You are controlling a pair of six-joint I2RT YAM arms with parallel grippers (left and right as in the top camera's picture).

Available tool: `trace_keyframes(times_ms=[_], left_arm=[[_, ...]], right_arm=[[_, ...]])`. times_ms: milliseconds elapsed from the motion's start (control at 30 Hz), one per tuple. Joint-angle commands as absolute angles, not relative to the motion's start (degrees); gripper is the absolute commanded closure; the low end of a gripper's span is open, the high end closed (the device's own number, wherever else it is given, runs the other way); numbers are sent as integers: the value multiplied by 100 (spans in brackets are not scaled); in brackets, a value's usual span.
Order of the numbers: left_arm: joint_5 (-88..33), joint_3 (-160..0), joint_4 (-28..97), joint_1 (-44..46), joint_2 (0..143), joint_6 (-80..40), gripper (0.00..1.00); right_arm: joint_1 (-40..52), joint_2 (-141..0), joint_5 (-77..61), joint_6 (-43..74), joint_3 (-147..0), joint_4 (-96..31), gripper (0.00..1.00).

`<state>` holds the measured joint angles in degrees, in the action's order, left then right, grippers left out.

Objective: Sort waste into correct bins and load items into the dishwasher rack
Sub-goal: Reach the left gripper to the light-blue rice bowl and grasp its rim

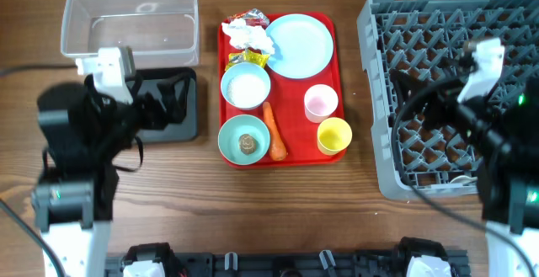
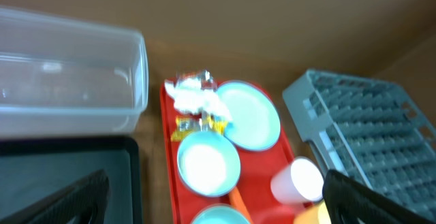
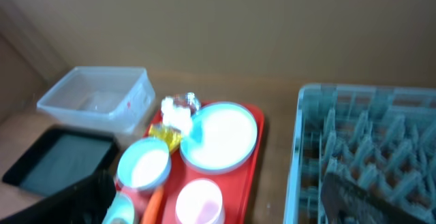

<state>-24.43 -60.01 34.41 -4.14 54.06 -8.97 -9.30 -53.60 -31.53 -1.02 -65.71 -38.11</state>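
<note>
Left gripper [image 2: 216, 202]: wide, empty, above black tray [image 1: 182, 124]
Right gripper [image 3: 221, 200]: wide, empty, above rack [image 1: 381, 33]
Red tray [image 1: 295, 100] near end: lump bowl [image 1: 244, 140], carrot [image 1: 274, 132], yellow cup [image 1: 334, 135]
Mid: pink cup [image 1: 321, 102], rice bowl [image 1: 245, 85]
Far end: plate [image 1: 298, 45], tissue [image 1: 244, 34], wrappers [image 1: 253, 56]
Clear tub [image 1: 130, 23]: beyond black tray

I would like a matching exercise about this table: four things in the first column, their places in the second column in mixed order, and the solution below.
Things
1. carrot
2. brown lump
3. pink cup
4. clear tub

Places
A. inside a light-blue bowl
B. on the table, on the far side of the black tray
C. lying on the red tray, beside that bowl
D. upright on the red tray, between the plate and the yellow cup

Pairs: 1-C, 2-A, 3-D, 4-B
</note>
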Motion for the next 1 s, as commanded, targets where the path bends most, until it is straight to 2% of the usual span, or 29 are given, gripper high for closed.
trace_keyframes(times_ms=[0, 167, 400, 600, 767, 833, 933, 967], left_arm=[[-2506, -6982, 4007, -294, 6322, -766, 0], [-1787, -7817, 4598, 569, 7531, -622, 0], [-1363, -7846, 4587, 1785, 8641, -624, 0], [-1747, -7843, 4440, 2104, 9369, -974, 0], [-1575, -7843, 3872, 2202, 9653, -969, 1], [-1313, -7843, 3719, 2215, 9782, -969, 7], [-921, -7843, 3470, 2355, 10092, -974, 25], [-847, -7843, 3406, 2410, 10173, -974, 26]], right_arm=[[-906, -6073, -3240, -504, -7345, -4434, 0], [-906, -6984, -3192, -766, -7907, -5258, 0], [-906, -7614, -2779, -980, -7907, -5601, 0], [-906, -7684, -2703, -1020, -7907, -5483, 0], [-906, -7684, -2698, -1055, -7907, -5489, 0], [-906, -7684, -2698, -1055, -7907, -5489, 1], [-906, -7684, -2698, -1050, -7907, -5492, 5], [-906, -7684, -2698, -1048, -7907, -5494, 6]])
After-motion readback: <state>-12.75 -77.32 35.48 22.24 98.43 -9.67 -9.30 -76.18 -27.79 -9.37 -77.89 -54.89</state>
